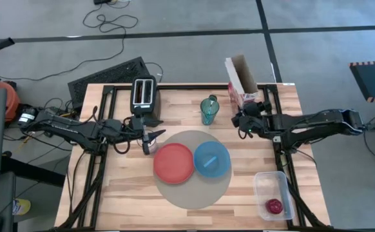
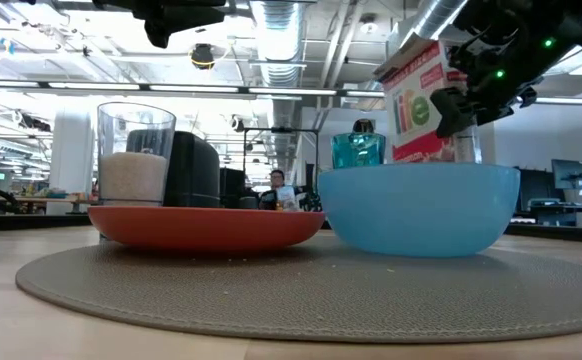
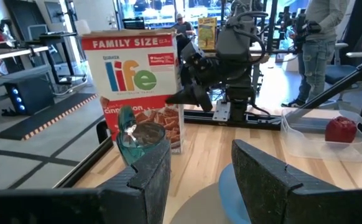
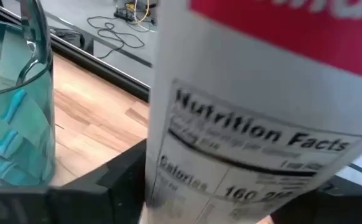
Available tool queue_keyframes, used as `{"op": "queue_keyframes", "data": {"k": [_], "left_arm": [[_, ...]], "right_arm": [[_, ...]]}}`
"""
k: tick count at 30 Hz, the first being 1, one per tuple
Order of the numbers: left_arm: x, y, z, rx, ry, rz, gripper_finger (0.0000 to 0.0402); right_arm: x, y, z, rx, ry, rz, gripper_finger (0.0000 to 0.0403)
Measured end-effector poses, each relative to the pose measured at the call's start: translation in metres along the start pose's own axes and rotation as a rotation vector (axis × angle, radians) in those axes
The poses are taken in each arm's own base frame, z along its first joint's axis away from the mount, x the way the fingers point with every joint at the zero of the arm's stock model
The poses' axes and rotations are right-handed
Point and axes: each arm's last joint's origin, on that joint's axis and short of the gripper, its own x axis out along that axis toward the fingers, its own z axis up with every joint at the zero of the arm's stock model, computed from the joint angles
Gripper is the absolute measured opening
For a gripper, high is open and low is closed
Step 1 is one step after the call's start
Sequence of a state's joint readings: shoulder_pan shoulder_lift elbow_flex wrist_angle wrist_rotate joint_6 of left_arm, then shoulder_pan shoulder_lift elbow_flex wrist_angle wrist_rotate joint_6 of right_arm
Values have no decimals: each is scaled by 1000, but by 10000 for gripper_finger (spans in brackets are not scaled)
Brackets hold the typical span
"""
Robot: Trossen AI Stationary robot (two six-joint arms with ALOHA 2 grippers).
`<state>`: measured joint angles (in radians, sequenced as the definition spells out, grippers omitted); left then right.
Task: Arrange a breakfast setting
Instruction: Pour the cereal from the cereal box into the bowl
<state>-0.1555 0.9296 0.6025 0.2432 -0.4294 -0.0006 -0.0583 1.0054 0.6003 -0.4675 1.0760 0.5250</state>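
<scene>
The right hand (image 1: 243, 120) is closing on the cereal box (image 1: 240, 80), beside the teal tumbler (image 1: 209, 110). Left hand (image 1: 150, 138) waits open by the red-orange plate (image 1: 173, 163). Risk — the tall box tipping, or swinging into the tumbler.

From overhead, the right end effector (image 1: 240, 120) sits against the red-and-white cardboard cereal box (image 1: 240, 82), and its fingertips are too small to read there. In the right wrist view the box's nutrition panel (image 4: 243, 155) blurs and runs off the frame, between the fingers. At desk level the round blue plastic bowl (image 2: 418, 208) hides the lower half of the teal ribbed tumbler (image 2: 357, 148). The small clear glass (image 2: 135, 150) loses its base behind the red-orange round plate (image 2: 206, 227). The small red fruit (image 1: 274, 206) shows no detail overhead.
</scene>
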Motion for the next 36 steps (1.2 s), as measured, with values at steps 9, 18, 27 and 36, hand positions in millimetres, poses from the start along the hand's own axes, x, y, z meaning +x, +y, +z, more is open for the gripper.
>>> {"op": "queue_keyframes", "data": {"k": [9,18,27,36], "left_arm": [[0,0,0,1,1,0,158],[0,0,-1,3,5,0,158],[0,0,-1,7,6,2,158],[0,0,-1,8,6,3,158]], "right_arm": [[-4,-9,1,-13,4,-2,157],[-2,-11,0,-52,23,-7,83],[-5,-24,4,-74,12,-10,24],[-21,-51,15,-25,-65,20,24]]}}
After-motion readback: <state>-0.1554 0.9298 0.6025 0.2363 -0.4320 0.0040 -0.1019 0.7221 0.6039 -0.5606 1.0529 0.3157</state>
